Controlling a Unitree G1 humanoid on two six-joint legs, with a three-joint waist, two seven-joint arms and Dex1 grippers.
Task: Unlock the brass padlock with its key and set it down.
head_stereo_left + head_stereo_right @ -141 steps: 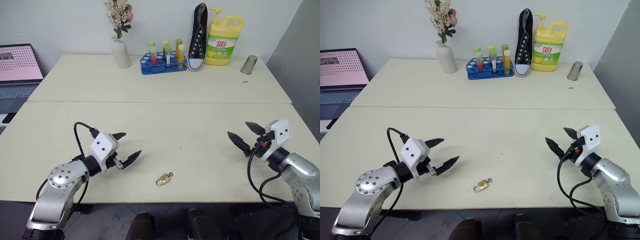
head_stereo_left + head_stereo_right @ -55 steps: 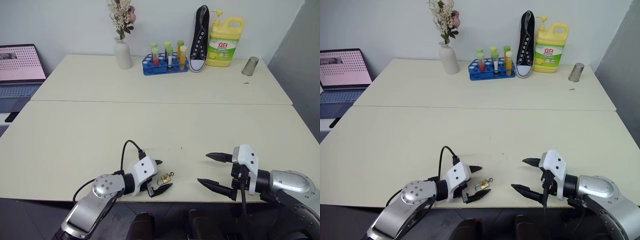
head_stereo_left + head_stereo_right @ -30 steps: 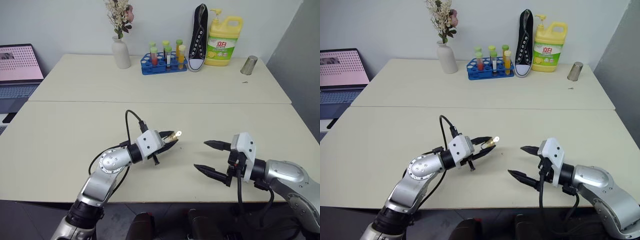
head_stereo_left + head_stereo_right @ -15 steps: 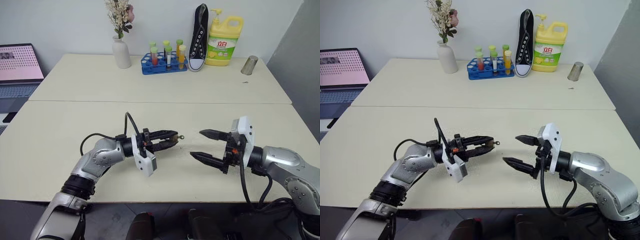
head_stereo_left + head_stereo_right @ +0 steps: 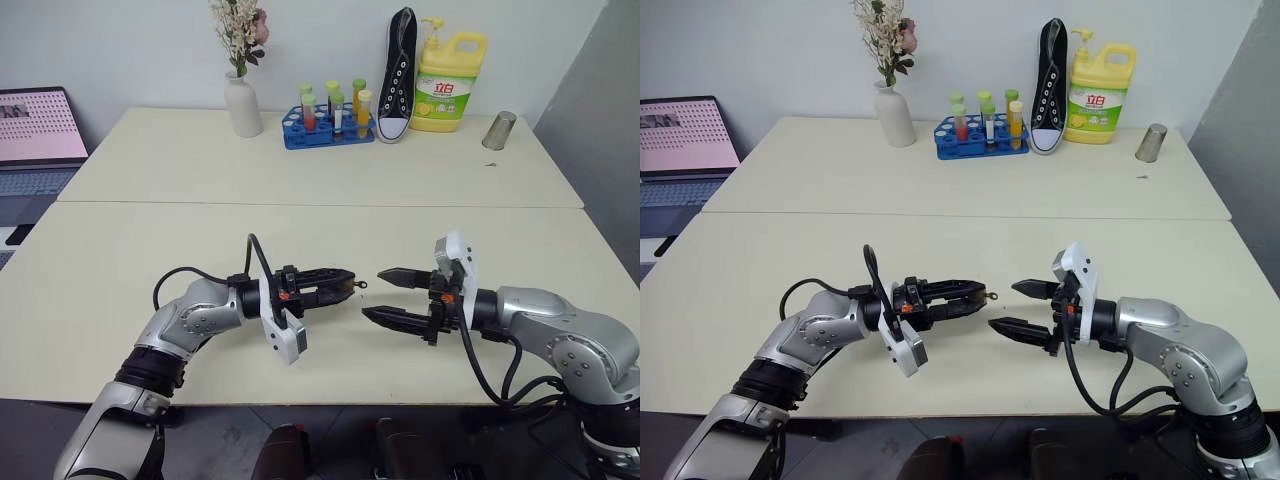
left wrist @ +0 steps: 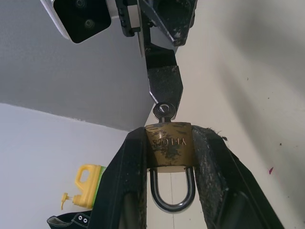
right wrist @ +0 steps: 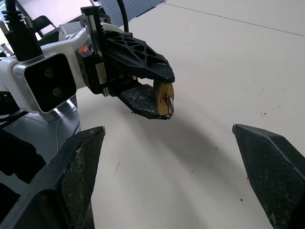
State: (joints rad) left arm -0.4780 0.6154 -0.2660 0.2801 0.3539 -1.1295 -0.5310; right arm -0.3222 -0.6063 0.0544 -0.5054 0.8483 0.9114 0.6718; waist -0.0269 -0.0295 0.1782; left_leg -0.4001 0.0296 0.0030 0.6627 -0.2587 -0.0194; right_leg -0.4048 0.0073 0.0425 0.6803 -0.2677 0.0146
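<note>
Gripping the scuffed brass padlock (image 6: 168, 151) by its sides, the left gripper (image 5: 338, 281) hovers; key (image 6: 164, 110) inserted; right gripper (image 5: 385, 295) gapes.

far edge: vase (image 5: 242, 105) | tube rack (image 5: 328, 128) | shoe (image 5: 397, 75) | detergent jug (image 5: 448, 83) | metal cup (image 5: 498, 131) | left: laptop (image 5: 38, 130)

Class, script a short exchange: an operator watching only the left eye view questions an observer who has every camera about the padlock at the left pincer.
Operator: Is the padlock gripped by its body?
Observer: Yes. The left wrist view shows the left pincer clamping the brass padlock by its body from both sides, with the shackle pointing back between the fingers.
Operator: Where is the key?
Observer: The key sits in the padlock's end, its round head sticking out toward the open right pincer.
</note>
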